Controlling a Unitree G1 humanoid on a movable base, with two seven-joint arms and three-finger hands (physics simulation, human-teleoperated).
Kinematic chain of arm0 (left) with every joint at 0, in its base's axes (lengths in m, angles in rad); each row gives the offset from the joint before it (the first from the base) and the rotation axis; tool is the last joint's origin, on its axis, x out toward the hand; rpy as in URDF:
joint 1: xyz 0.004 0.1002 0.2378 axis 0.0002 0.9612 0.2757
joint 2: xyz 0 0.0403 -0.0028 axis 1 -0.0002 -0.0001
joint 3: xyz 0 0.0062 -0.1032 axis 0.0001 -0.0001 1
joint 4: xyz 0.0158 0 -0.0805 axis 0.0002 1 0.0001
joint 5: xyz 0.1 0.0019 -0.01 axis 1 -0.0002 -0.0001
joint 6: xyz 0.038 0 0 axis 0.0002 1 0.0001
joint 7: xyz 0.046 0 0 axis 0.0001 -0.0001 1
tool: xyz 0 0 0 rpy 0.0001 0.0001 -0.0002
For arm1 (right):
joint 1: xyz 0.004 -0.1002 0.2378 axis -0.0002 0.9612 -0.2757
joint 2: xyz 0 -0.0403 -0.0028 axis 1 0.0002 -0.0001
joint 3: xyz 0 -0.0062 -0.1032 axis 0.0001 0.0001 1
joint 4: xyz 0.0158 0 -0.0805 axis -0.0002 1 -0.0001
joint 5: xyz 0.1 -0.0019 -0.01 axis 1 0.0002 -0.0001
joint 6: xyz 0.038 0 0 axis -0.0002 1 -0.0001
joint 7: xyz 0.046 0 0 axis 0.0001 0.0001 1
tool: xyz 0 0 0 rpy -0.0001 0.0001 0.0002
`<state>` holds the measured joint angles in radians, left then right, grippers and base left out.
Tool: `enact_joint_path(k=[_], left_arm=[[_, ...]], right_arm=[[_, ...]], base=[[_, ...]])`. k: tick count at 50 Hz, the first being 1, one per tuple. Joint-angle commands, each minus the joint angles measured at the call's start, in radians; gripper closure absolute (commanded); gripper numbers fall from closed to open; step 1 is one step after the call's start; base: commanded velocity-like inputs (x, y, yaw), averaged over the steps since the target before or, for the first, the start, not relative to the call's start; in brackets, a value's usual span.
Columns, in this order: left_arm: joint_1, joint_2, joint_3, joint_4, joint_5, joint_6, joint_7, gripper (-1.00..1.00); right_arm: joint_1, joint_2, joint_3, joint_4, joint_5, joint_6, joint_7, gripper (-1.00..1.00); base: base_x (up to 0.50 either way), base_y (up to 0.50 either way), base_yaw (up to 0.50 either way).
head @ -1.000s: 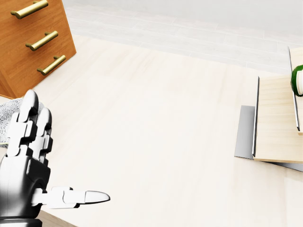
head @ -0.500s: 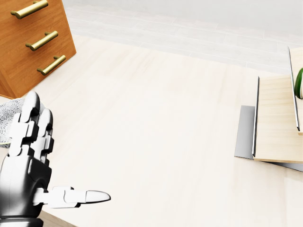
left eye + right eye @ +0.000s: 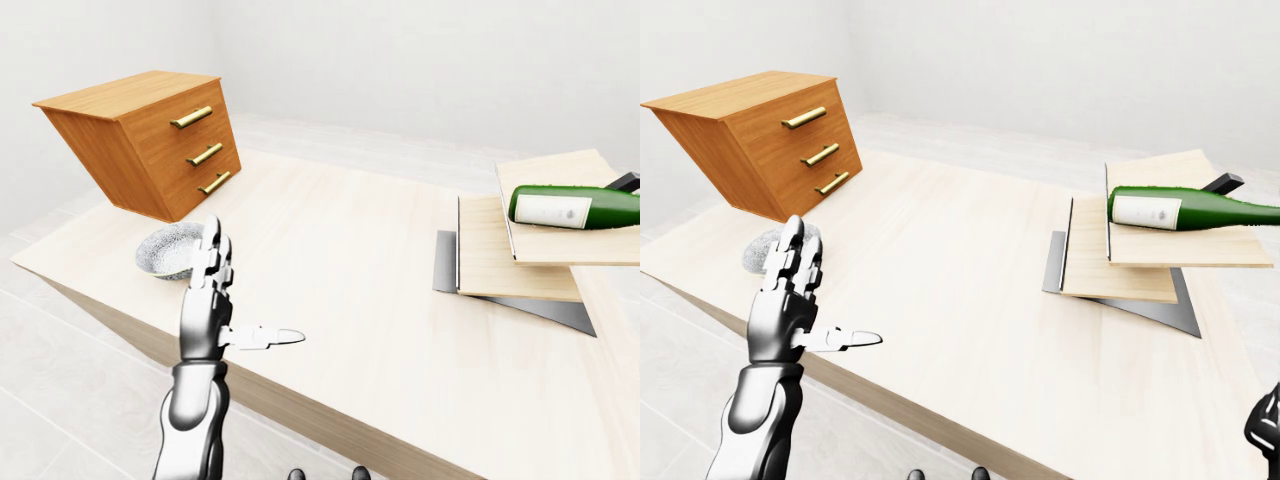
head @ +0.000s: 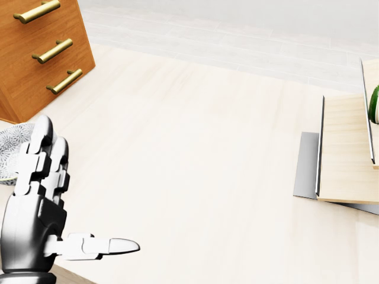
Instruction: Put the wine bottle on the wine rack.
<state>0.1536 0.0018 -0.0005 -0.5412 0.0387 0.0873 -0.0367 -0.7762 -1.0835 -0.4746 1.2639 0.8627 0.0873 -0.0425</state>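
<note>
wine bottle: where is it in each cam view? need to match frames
Left-eye view: wine bottle at right edge, lying on the wine rack's upper board.
Right-eye view: right of centre, upper half, lying on the same board.
Head view: only a green sliver at the right edge.
Shared landmark: wooden drawer chest, upper left in all three.

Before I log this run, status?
Left hand open, empty. Right hand barely in view. Wine bottle lying on wine rack. Nothing in the way.
</note>
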Motion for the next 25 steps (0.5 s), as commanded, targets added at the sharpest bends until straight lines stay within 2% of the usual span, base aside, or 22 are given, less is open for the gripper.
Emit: enact_joint_path(k=[1, 25], left_arm=[[0.002, 0.000, 0.000, 0.001, -0.001, 0.000, 0.000, -1.00], [0.002, 0.001, -0.002, -0.027, -0.004, 0.000, -0.001, -1.00]], right_arm=[[0.024, -0.015, -0.004, 0.000, 0.010, 0.000, 0.006, -1.00], [0.067, -0.144, -0.031, -0.058, 0.059, 0.000, 0.039, -1.00]], base=[[0.00, 0.00, 0.00], [0.00, 0.00, 0.00]])
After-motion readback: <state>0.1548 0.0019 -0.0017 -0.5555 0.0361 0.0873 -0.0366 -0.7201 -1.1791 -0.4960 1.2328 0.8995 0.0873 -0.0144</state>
